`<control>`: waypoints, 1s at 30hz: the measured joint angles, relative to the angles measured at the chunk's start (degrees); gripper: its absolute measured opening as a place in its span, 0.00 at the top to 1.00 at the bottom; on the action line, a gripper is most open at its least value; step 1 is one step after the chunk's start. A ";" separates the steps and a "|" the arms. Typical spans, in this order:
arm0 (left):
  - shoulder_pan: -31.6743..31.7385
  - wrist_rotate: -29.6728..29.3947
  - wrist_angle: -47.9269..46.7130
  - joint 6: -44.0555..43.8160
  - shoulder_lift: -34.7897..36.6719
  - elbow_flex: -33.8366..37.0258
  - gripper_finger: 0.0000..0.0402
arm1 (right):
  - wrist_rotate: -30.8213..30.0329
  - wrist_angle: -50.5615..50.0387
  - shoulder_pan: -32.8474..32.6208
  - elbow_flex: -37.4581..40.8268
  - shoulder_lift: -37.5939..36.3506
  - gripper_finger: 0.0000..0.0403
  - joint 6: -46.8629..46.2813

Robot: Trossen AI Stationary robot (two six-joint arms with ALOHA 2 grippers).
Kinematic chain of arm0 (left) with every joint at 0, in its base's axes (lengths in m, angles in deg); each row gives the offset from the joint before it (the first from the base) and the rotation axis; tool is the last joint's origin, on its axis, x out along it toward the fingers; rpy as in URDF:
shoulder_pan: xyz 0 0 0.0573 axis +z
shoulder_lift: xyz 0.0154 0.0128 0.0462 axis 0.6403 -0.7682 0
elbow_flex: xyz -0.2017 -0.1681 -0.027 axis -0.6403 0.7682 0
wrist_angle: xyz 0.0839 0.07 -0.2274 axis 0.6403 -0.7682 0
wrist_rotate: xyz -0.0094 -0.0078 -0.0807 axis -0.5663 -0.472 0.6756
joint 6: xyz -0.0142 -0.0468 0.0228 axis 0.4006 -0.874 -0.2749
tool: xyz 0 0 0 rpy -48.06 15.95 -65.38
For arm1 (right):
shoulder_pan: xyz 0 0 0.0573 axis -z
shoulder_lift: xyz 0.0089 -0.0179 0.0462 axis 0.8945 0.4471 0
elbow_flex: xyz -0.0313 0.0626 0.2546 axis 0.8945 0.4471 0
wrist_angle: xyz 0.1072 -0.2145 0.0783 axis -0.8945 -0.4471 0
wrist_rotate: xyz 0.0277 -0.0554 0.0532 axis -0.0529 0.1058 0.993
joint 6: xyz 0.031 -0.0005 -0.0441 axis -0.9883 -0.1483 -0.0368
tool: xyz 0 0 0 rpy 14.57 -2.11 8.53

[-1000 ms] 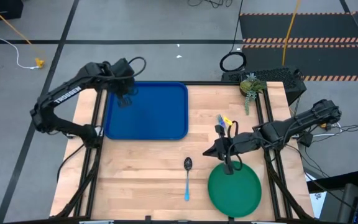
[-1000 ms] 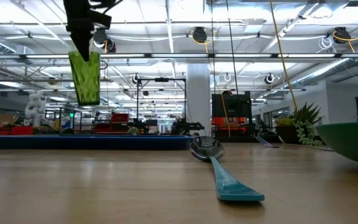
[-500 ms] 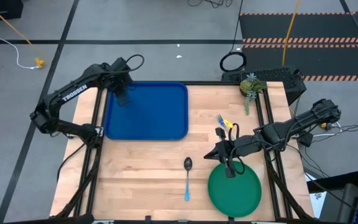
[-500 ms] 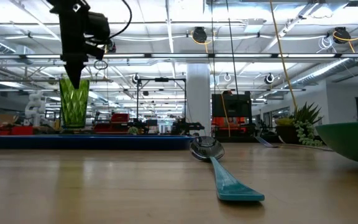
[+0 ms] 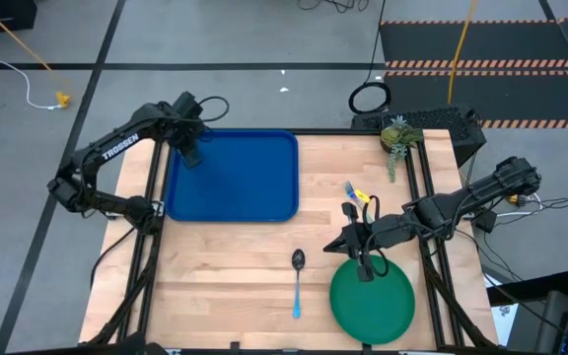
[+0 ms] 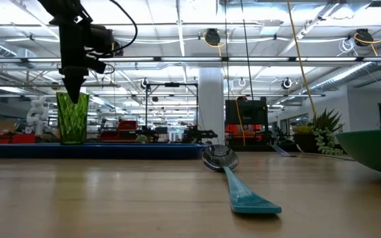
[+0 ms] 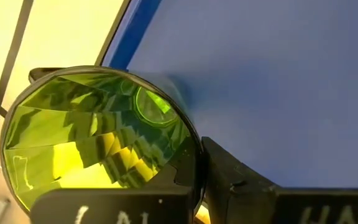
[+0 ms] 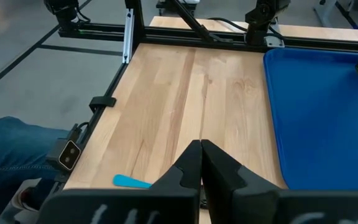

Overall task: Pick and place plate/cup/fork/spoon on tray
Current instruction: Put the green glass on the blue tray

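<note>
Our left claw is still pinched on the rim of the cup, one finger inside and one outside, but the cup has come down: a second ago it hung clear in the air, and now its base rests on the tray, at the tray's far left corner. The left wrist view looks straight down into the cup's mouth, with blue tray floor beside it. So we judge the cup placed; what remains for this arm is to let go and lift away without tipping it.

Our right claw has not moved over that second. Its fingers are pressed together high above the far rim of the plate, which sits at the desk's near right corner, well apart from the tray. The spoon lies on the desk just left of the plate, and the fork farther back, both not yet carried over.
</note>
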 joint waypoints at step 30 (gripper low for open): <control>3.71 2.46 4.92 1.07 0.00 0.07 0.91 | 0.15 -0.02 0.00 0.00 0.00 1.00 -1.51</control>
